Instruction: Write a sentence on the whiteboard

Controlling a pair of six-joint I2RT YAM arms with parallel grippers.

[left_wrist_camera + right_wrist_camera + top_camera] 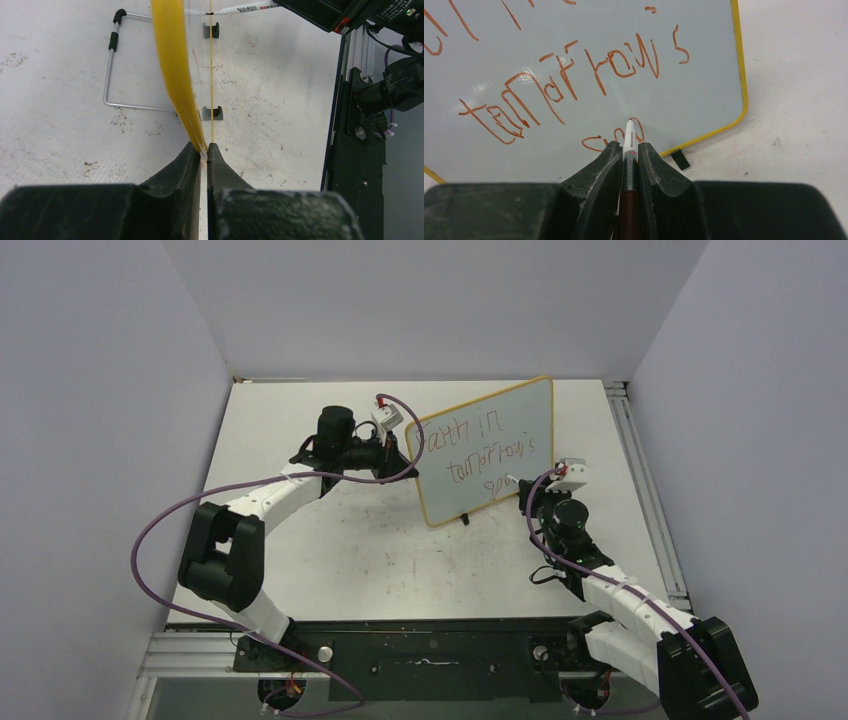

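We log whiteboard [530, 405] standing upright, left gripper [204, 150] clamped on its yellow edge, right gripper [628, 149] clamped on marker [629, 135], tip at third line of sentence [595, 74].

1. Three plain, pale lavender-grey panels close the space in: a left wall [100, 390], a back wall [430, 300] and a right wall [760, 390].
2. The table [330, 550] has a white top, scuffed with grey smudges and small dark specks.
3. A silvery metal rail [648, 490] runs along the table's right edge, and a black plate [440, 645] lies across its near edge.
4. The light is soft and even, casting only faint shadows.
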